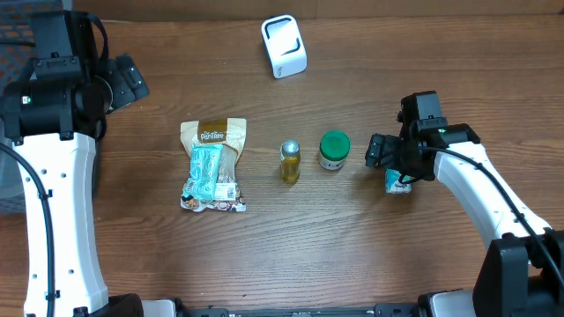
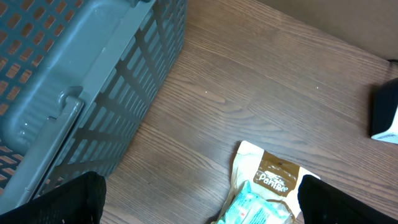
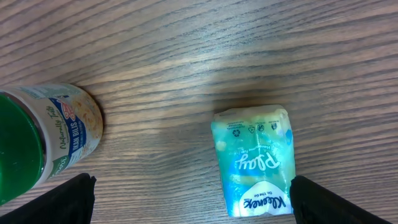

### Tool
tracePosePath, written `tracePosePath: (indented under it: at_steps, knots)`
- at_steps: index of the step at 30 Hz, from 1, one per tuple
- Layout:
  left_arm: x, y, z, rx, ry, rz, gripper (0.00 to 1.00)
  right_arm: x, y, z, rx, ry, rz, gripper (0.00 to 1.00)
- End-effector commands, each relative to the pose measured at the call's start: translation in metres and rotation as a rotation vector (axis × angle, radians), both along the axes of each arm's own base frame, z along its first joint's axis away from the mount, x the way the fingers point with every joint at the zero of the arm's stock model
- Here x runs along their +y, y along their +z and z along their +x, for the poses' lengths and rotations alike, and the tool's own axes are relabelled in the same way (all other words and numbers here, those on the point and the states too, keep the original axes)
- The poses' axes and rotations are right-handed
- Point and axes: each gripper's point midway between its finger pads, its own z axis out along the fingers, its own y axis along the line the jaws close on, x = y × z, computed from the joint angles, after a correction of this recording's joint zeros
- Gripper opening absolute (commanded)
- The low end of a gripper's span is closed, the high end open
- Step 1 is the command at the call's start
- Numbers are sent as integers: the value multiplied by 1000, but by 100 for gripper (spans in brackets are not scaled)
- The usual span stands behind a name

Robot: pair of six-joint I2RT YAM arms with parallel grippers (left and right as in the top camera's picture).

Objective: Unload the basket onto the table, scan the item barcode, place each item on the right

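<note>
Nearest the overhead lens is the left arm [image 1: 53, 176], white, running up the table's [image 1: 264, 255] left side. Its left gripper [image 2: 208, 202] hangs with jaws spread wide and nothing between them but wood and the top of a bag. A blue-grey slatted basket [image 2: 74, 81] stands at the far left, just beside that gripper.

Next comes the bag [image 1: 213, 165], tan at the top with a teal pouch showing through, lying flat. Toward the back edge, well apart from the row, the white scanner [image 1: 284, 46] stands alone. Right of the bag a small bottle [image 1: 290, 161] of yellow liquid with a silver cap stands upright, and close beside it a jar [image 1: 334, 150] with a green lid.

Right of the jar the right gripper [image 3: 205, 202] hangs low over the table, jaws wide apart and gripping nothing. The pack [image 3: 255, 158] – a teal tissue pack – lies flat on the wood below it, between the fingers and nearer the right one; whether that finger touches it I cannot tell
</note>
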Motion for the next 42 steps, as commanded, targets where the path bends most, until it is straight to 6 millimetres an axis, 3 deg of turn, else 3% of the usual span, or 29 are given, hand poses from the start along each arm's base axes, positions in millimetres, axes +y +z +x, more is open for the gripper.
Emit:
tracePosePath:
  at_steps: [1, 26, 42]
  knots:
    - [3, 1, 0, -1, 13, 12, 100, 0, 4, -1, -13, -4, 4, 96]
    - [3, 1, 0, -1, 13, 12, 99, -1, 2, -6, 9, -4, 1, 86]
    - [3, 1, 0, -1, 13, 12, 100, -8, -2, -20, 72, -85, -22, 65]
